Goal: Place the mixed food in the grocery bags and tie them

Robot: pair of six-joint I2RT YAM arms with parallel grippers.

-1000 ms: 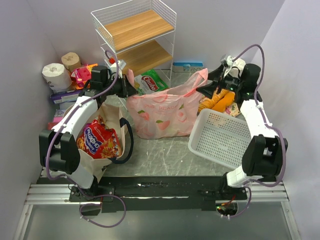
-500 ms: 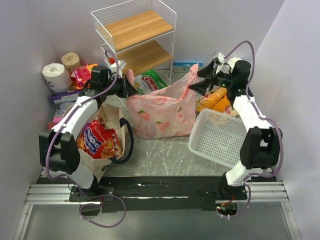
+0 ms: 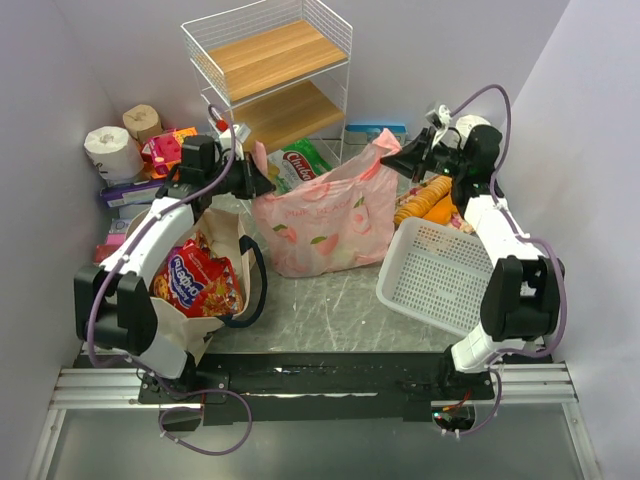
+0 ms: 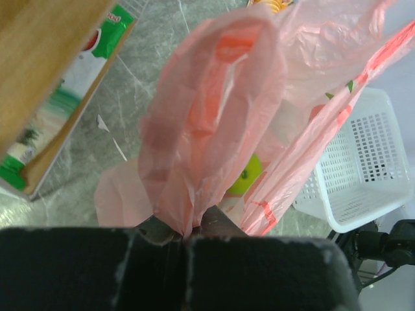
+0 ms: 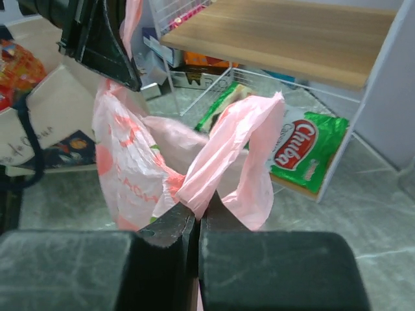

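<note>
Grey veined worktop (image 3: 330, 300), lilac walls, wire shelf (image 3: 270, 60) at 12 o'clock. Pink fruit-printed bag (image 3: 320, 225) stands at centre, mouth stretched between my two arms. Left pincer (image 4: 185, 233) is closed on the bag's 10 o'clock loop handle (image 4: 207, 116); right pincer (image 5: 196, 223) is closed on the 2 o'clock handle (image 5: 233, 142), with the film bunched into a thin fold between the jaws. Green apple (image 4: 249, 178) is visible inside the bag. Canvas tote (image 3: 225, 240) at 8 o'clock holds a red snack packet (image 3: 195, 280). Orange packets (image 3: 425, 200) lie outside at 2 o'clock, beside the white basket (image 3: 440, 275). Risks as I judge them: the film is thin and slick, so crossing the handles under tension may pull a fold out of the jaws or tear it. Lifting unevenly may tip the bag and roll fruit out. Knotting it at this point would shut out the orange packets.
</note>
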